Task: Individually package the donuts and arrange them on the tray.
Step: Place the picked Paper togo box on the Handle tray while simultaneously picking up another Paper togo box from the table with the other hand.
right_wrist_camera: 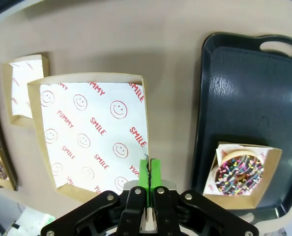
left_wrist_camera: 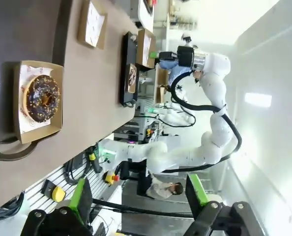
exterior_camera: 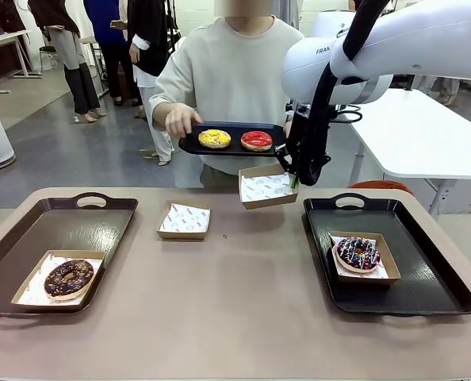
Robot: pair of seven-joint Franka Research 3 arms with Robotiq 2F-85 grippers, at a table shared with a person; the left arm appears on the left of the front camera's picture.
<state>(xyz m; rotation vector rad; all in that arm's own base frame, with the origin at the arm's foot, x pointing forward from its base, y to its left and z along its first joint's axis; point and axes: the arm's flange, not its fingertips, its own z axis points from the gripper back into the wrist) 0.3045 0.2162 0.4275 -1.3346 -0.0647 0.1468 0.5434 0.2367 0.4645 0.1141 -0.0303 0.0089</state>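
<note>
Left gripper (left_wrist_camera: pixel 138 194): green-padded fingers spread wide apart, nothing between them, off the near edge of the table (exterior_camera: pixel 243 317). Left tray (exterior_camera: pixel 29 238): dark brown, with handles, on the table's left side. In its near corner lies a shallow cardboard box (exterior_camera: pixel 29 294) lined with white printed paper, holding the chocolate donut (exterior_camera: pixel 68 277), which has pale flecks on dark icing; the print here is too small to read. Right tray (exterior_camera: pixel 426 278): black, on the table's right side, carrying a second lined box (exterior_camera: pixel 386 262) with the sprinkled donut (exterior_camera: pixel 358 253) seated in it, dark icing with coloured sprinkles. Empty box (exterior_camera: pixel 184 220): same cardboard and paper, on the bare table between the two trays, toward the far side. Right gripper (exterior_camera: pixel 293 181): fingers pinched shut on the edge of the lifted box (exterior_camera: pixel 267 187), which hangs tilted above the bare table between the empty box and the right tray. The right wrist view shows its paper lining printed in red with the repeated words "SMILE" and "YUMMY" and outlined smiley faces. Right arm: white casing, with the letters "FRAN" (exterior_camera: pixel 298 50) readable before the cable covers the rest. Serving tray (exterior_camera: pixel 196 147): black, held level by the person's hand (exterior_camera: pixel 178 121) at the far side, its right end just behind the right gripper. It bears the yellow donut (exterior_camera: pixel 214 139) and the red donut (exterior_camera: pixel 256 140) side by side, both unboxed.
</note>
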